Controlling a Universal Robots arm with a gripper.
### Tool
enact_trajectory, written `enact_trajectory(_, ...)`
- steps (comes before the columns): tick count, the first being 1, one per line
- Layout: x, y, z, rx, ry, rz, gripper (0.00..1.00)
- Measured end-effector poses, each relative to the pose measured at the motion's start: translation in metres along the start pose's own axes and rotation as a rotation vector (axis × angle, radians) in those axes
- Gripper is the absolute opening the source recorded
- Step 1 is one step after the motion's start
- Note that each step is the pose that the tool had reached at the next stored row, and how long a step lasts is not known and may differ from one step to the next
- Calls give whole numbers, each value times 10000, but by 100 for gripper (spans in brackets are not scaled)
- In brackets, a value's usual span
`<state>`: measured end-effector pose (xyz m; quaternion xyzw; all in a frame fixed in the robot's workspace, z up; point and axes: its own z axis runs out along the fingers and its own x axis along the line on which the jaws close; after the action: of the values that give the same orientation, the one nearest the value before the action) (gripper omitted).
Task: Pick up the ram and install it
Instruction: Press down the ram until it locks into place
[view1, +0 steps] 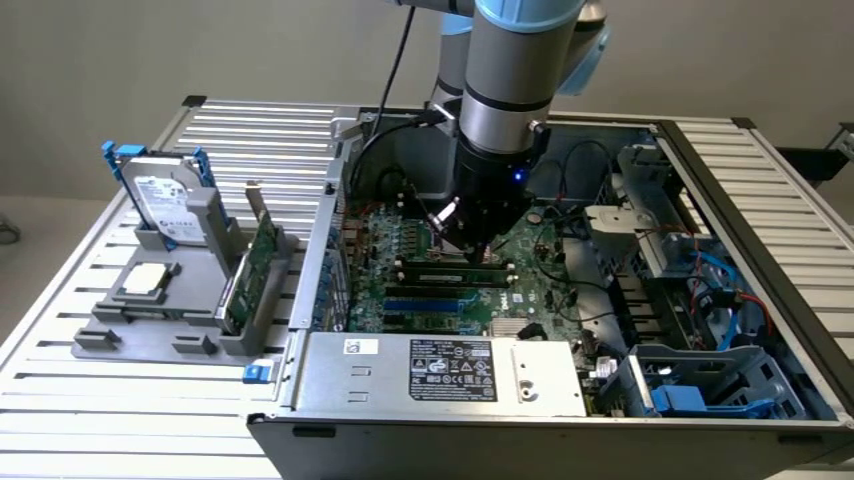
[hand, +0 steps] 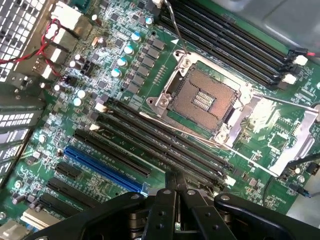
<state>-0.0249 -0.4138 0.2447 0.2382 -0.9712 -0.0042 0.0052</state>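
Observation:
The ram (view1: 454, 268), a long narrow green stick with dark chips, lies along a black memory slot on the motherboard (view1: 534, 290) inside the open computer case. My gripper (view1: 470, 250) hangs straight down over the middle of the ram, its tips at the ram's top edge. In the wrist view the gripper (hand: 176, 181) is shut, its two fingers pressed together with nothing visible between them, just above the bank of black memory slots (hand: 150, 145). Whether the tips touch the ram I cannot tell.
An open silver processor socket (hand: 202, 97) lies beside the slots, and a blue slot (hand: 100, 167) on their other side. The power supply (view1: 441, 365) fills the case's front left. At the exterior view's left, a grey fixture (view1: 160, 340) holds a hard drive (view1: 167, 205), an expansion card (view1: 256, 268) and a processor chip (view1: 144, 282).

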Motion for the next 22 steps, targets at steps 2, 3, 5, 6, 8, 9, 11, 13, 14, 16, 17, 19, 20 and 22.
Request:
enact_trajectory(2, 0, 0, 0, -1, -2, 269, 11)
enact_trajectory(3, 0, 0, 0, -2, -3, 402, 11)
enact_trajectory(5, 0, 0, 0, -3, -5, 676, 11)
enact_trajectory(6, 0, 0, 0, -3, -6, 810, 11)
enact_trajectory(8, 0, 0, 0, -5, -9, 1091, 11)
enact_trajectory(9, 0, 0, -1, -5, -10, 1227, 11)
enact_trajectory(11, 0, 0, -1, -7, -13, 1498, 11)
enact_trajectory(13, 0, 0, -1, -8, -15, 1772, 11)
enact_trajectory(14, 0, 0, -1, -9, -16, 1908, 11)
enact_trajectory(16, 0, 0, -1, -10, -19, 2179, 11)
enact_trajectory(17, 0, 0, -1, -11, -20, 2314, 11)
enact_trajectory(19, 0, 0, -1, -13, -22, 2590, 11)
enact_trajectory(20, 0, 0, -1, -14, -24, 2744, 11)
enact_trajectory(22, 0, 0, -1, -16, -27, 3029, 11)
